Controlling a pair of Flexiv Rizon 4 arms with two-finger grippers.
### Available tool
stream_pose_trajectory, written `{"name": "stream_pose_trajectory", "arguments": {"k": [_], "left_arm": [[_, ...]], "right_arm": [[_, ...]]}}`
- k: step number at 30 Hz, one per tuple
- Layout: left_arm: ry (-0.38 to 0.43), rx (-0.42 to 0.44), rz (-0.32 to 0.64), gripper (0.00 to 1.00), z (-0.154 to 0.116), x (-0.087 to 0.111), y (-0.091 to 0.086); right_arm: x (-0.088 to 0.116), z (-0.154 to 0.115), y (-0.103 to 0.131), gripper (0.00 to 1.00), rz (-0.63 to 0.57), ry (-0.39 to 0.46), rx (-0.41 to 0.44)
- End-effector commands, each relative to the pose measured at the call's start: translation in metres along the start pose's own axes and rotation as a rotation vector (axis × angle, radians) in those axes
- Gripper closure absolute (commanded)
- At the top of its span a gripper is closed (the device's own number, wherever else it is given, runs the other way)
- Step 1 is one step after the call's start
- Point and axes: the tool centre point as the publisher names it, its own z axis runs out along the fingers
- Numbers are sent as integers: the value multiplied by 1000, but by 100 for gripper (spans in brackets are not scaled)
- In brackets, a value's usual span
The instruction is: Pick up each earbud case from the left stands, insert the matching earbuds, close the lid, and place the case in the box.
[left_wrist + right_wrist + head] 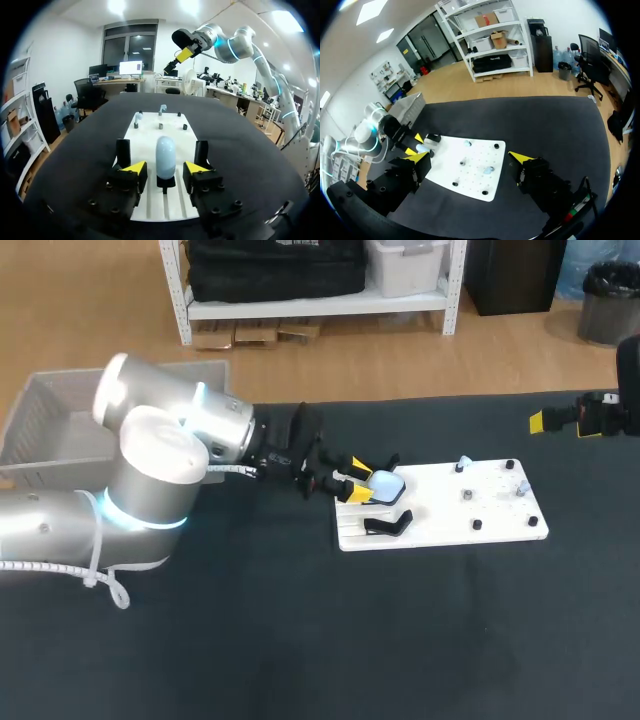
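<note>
**Barely begun: the first case sits on its stand, and the left gripper is around it but not gripping.**

Head view: the left gripper (pixel 362 481) is at the white board (pixel 500 525), with its yellow tips either side of the pale blue case (pixel 386 483). Nothing shows in the grey box (pixel 40 405), though the arm covers part of it, so I reckon picking, loading, closing and boxing are all left to do. The right arm (pixel 600 415) hangs well apart at the table's right side. Left wrist view: the case stands upright on its stand between the fingers with a gap on each side, so the fingers are apart and there's no grip. I can't tell whether its lid is open. Small bluish earbuds (pixel 162 107) wait farther along the board. Right wrist view: the right gripper (pixel 470 157) is spread wide and holds nothing, facing the board from well off. I can't make out a second case.
</note>
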Motion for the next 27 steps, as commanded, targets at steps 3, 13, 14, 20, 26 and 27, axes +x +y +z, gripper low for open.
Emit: {"name": "stream_pose_trajectory", "arguments": {"k": [3,13,14,20,26,27], "left_arm": [[-5,18,3,53,6,2,5],[-1,30,10,54,13,1,8],[0,32,10,53,14,1,8],[4,42,8,56,18,2,8],[1,48,6,58,19,1,6],[0,49,5,59,20,1,6]], "right_arm": [[0,0,-1,0,-1,0,-4],[0,0,-1,0,-1,0,-4],[0,0,-1,0,-1,0,-4],[0,0,-1,0,-1,0,-4],[0,0,-1,0,-1,0,-4],[0,0,-1,0,-1,0,-4]]}}
